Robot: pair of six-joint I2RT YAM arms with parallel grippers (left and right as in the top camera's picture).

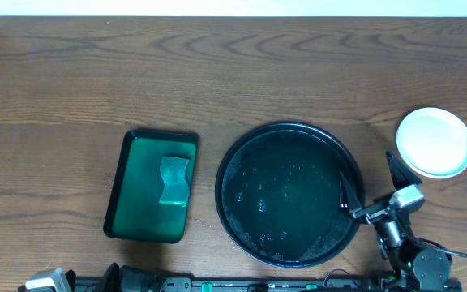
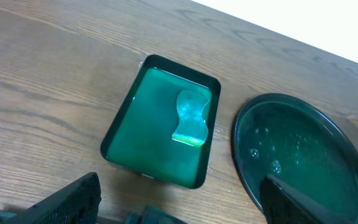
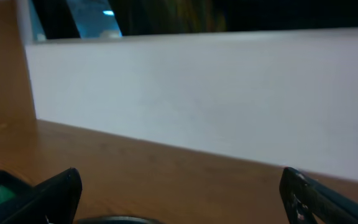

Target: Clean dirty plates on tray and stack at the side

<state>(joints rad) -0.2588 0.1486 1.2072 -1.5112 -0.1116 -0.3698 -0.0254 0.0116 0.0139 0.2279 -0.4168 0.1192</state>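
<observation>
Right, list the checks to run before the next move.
1. Black tray free of plates: ok.
2. White plates on the table beside the tray: ok.
3. Number stacked there: cannot tell.
4. Top one wiped clean: ok.
5. Sponge lying in green tray: ok.
6. Right tool and left tool open, empty: ok.

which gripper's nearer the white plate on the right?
Right. The right gripper hangs open just left of the white plate, over the edge of the black tray; the left gripper sits far off, past the green tray.
</observation>
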